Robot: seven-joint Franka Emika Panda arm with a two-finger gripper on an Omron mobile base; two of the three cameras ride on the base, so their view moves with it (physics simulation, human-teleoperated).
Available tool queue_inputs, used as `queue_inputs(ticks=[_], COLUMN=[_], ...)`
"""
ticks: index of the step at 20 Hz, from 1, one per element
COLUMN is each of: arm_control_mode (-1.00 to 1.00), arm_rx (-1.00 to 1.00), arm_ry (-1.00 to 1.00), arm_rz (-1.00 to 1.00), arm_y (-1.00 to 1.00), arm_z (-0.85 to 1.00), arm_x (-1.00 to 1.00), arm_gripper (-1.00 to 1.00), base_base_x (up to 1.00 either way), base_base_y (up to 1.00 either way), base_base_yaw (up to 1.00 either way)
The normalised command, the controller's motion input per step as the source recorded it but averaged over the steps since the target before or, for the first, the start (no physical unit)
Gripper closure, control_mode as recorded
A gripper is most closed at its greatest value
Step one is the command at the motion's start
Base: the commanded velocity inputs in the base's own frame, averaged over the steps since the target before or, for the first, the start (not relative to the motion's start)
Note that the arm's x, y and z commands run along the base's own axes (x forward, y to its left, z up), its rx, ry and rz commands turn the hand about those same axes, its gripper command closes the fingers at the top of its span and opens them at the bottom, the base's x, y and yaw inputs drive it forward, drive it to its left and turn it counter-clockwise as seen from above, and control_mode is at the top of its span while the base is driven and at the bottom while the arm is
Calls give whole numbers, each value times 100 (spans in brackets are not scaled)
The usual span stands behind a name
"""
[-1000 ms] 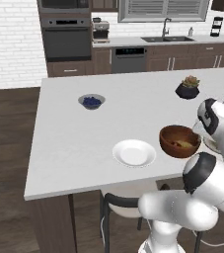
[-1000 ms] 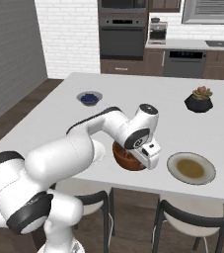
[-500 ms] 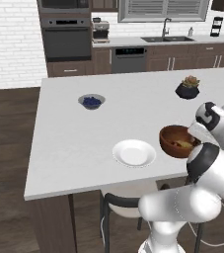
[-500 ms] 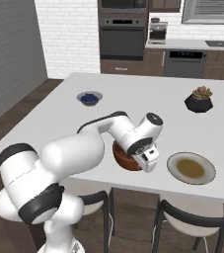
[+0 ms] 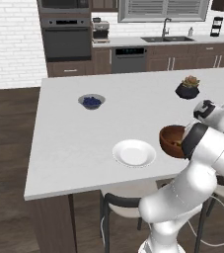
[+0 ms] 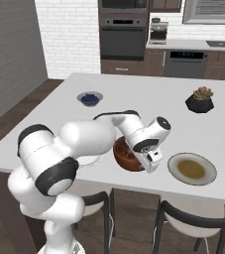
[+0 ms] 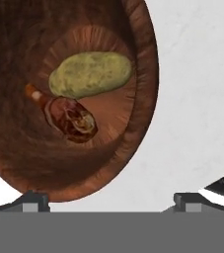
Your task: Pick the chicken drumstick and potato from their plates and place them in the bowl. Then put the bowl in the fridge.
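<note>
Both foods now down inside the bowl (image 7: 84, 163): potato (image 7: 91, 73) lying across the floor of it, chicken drumstick (image 7: 66, 114) touching its lower edge, bone tip pointing away. Gripper (image 7: 111, 200) spread wide and empty, one fingertip over the bowl's rim, the other over bare counter (image 7: 197, 99) beside it. Compared with half a second and a second back, forearm swung higher and nearer to the base, hand tipped down just over the bowl's near right side; bowl, plates and everything else on the island unmoved. White plate (image 5: 133, 152) bare, just left of the bowl; grey-rimmed plate (image 6: 192, 168) bare too, just right of it. Blueberry bowl (image 5: 91, 101) and potted plant (image 5: 187, 88) far back on the counter, well apart from the work. Meaning for the task: first half apparently finished, fridge half not yet begun. Likely step in hand: lining the open jaws astride the bowl's wall for a rim grasp. Risk, as a judgement: a rim pinch on a deep bowl could tilt it and roll the food out.
</note>
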Motion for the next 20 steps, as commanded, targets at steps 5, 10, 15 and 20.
queue_inputs(ticks=[5, 10, 15, 20], arm_control_mode=[-100, -100, -100, -100], arm_rx=[0, 0, 0, 0], arm_ry=[0, 0, 0, 0], arm_rz=[-1, -3, -5, -6], arm_y=[0, -5, 0, 0], arm_z=[-40, -39, -44, -36], arm_x=[32, 7, 8, 12], arm_gripper=[-100, -100, 100, 100], base_base_x=[0, 0, 0, 0], base_base_y=[0, 0, 0, 0], base_base_yaw=[0, 0, 0, 0])
